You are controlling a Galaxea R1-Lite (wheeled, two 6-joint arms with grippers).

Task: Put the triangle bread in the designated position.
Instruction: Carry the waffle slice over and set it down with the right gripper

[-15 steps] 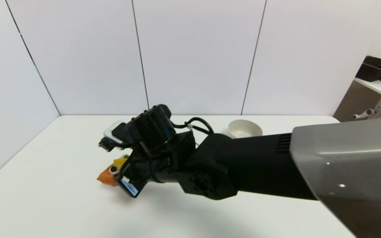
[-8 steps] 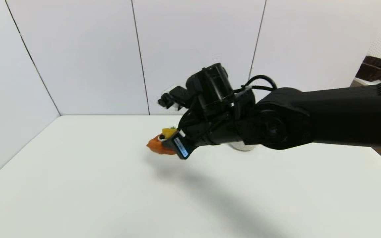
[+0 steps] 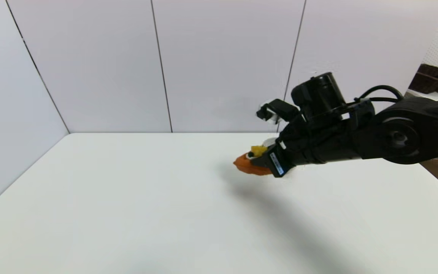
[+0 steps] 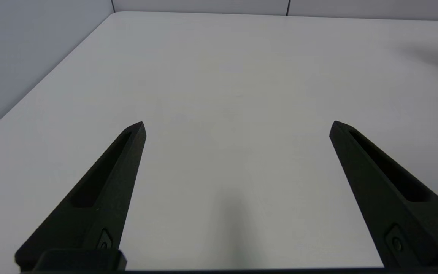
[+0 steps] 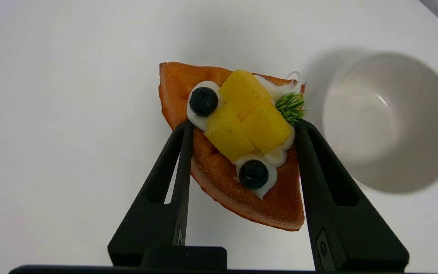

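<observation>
Right hand (image 3: 261, 163) is clamped on the triangle bread (image 3: 246, 166), carrying it clear above the tabletop (image 3: 127, 213) with a long shadow cast beneath. From the head view only the orange tip and a bit of yellow topping poke out past the black fingers, and the bowl is almost wholly hidden behind the wrist. The right wrist view fills in what that angle lacks: both fingers (image 5: 173, 179) press the two slanted sides of the triangle bread (image 5: 219, 167), whose top carries white cream, yellow chunks, two dark berries and a green sprig, and the grey-white bowl (image 5: 388, 121) lies below and just beside the slice, not under it, with the green sprig end nearest the bowl's rim.

A small blue and white label sits on the side of the right hand in the head view, but its writing is too small to read.

Left hand (image 4: 238, 127) shows only in its own wrist view, fingers spread wide with nothing between them, hovering over bare tabletop (image 4: 219, 68) well away from the bowl.

Compared with a second ago, the right arm has swung the slice from the far-left area of the tabletop across toward the bowl, and kept it off the surface
</observation>
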